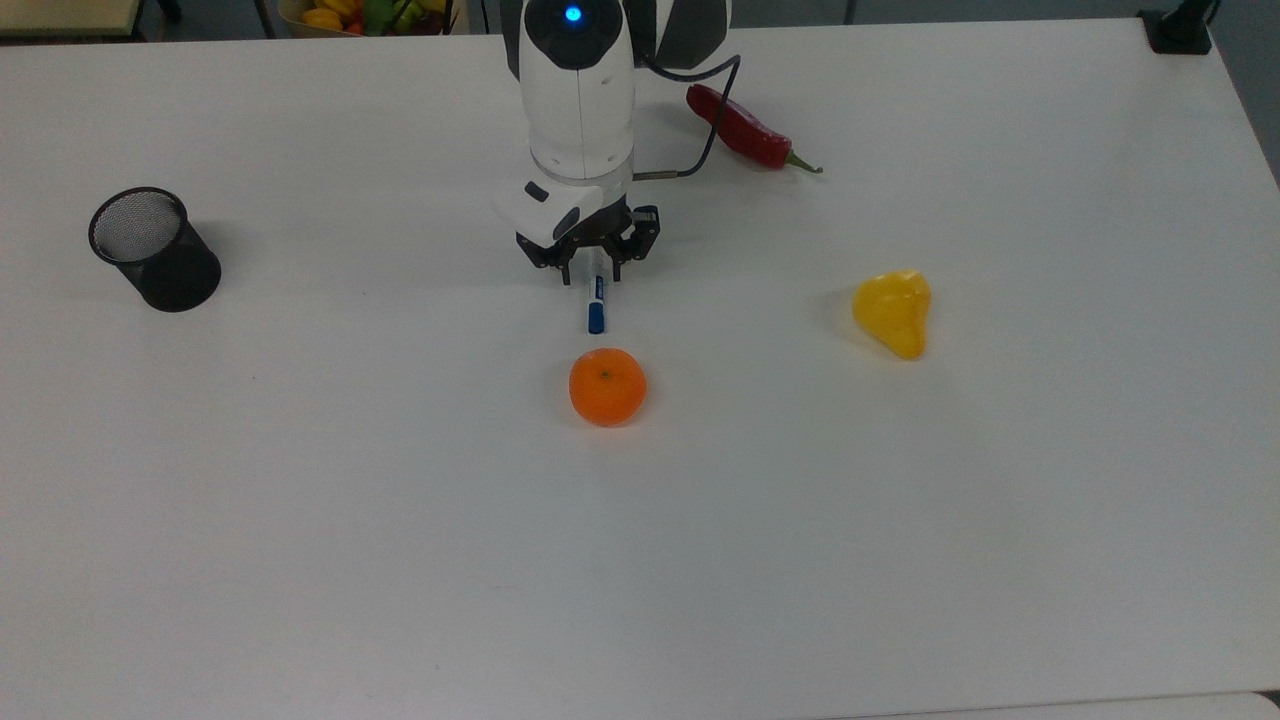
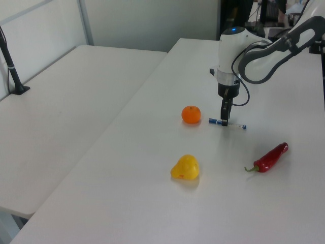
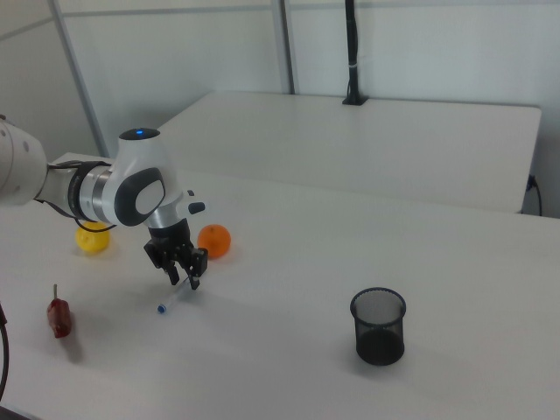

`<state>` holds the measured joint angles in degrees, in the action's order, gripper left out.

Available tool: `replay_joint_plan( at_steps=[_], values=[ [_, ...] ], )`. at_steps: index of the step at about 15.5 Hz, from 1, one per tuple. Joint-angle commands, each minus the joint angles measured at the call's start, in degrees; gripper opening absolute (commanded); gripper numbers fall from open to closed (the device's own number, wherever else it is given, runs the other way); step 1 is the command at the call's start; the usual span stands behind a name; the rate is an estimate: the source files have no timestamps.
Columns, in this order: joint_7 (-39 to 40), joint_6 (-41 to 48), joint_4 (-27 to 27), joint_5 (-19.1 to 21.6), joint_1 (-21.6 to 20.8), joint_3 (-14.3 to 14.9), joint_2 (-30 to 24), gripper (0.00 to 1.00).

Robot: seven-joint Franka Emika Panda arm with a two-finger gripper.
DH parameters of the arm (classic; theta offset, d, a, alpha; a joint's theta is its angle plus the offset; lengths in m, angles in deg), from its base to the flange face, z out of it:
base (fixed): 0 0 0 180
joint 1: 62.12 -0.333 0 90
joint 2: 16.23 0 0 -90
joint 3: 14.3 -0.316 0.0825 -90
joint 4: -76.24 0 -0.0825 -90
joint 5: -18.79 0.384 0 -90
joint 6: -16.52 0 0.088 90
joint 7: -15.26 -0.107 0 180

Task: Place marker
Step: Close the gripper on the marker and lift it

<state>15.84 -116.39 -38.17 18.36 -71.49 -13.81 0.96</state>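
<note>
The marker (image 1: 596, 303) lies flat on the white worktop (image 1: 300, 500), its blue cap pointing toward the orange (image 1: 607, 386) just beside it. The gripper (image 1: 591, 272) stands over its middle, fingers spread either side. In the top view, a black mesh cup (image 1: 153, 248) sits far left.

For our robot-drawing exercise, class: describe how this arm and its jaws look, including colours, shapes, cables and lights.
The arm is made of rounded white segments with dark grey joint sections and a small blue light on top. A thin black cable loops along its side. The gripper is a small black unit with two short dark jaws under a white wrist housing.
</note>
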Motion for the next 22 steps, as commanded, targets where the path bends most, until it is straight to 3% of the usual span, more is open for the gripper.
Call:
replay_joint_plan(
  at_steps=[1,2,6,12,22],
  values=[
    [-1.81,-3.32,-0.81,-0.98,-0.21,-0.13,0.29,0.49],
    [-1.81,-3.32,-0.81,-0.98,-0.21,-0.22,0.30,0.42],
    [-1.98,-3.24,-0.64,-0.98,-0.21,-0.14,0.30,0.02],
    [-3.22,-2.18,-0.20,-0.89,-0.04,-0.13,-0.75,0.00],
    [-2.52,11.34,2.88,-0.37,3.39,-0.05,-10.50,0.00]
  ],
)
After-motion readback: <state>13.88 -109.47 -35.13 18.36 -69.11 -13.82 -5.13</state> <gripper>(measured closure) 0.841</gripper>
